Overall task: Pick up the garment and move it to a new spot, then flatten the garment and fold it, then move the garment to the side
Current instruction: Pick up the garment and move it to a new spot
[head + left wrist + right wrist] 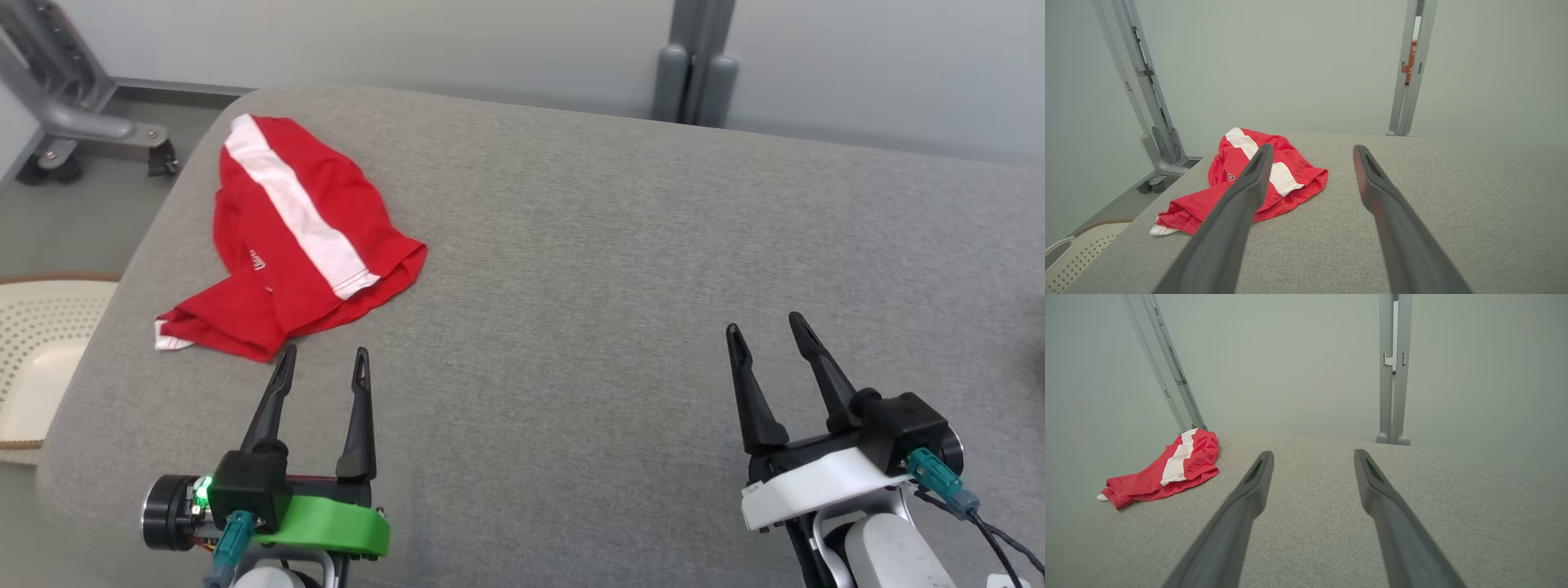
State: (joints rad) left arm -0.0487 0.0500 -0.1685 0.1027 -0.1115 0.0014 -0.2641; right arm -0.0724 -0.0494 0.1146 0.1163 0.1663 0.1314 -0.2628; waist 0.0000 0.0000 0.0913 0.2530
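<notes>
Grey-cloth bench point(612, 245), lab setting: red garment point(294, 237) w/ white stripe lies crumpled toward the far-left corner, doubled over itself, one white-trimmed hem poking out at its near-left end. Not yet picked up, so step one of the job looks unstarted. Just short of the garment's near edge, left gripper point(324, 359) hovers w/ jaws spread wide, nothing between them, tips aimed at the cloth. It is prob. the arm best placed for the first grab. Right gripper point(766, 327) hangs well to the right of the garment, jaws likewise spread & holding nothing, over plain grey bench, which is likely the new spot w/ room to flatten & fold. Left of the garment, past the bench edge: pale perforated basket point(33, 359) on the floor, grey wheeled frame point(73, 122) beyond. Cloth this near the edge could slip off if dragged, not lifted.
</notes>
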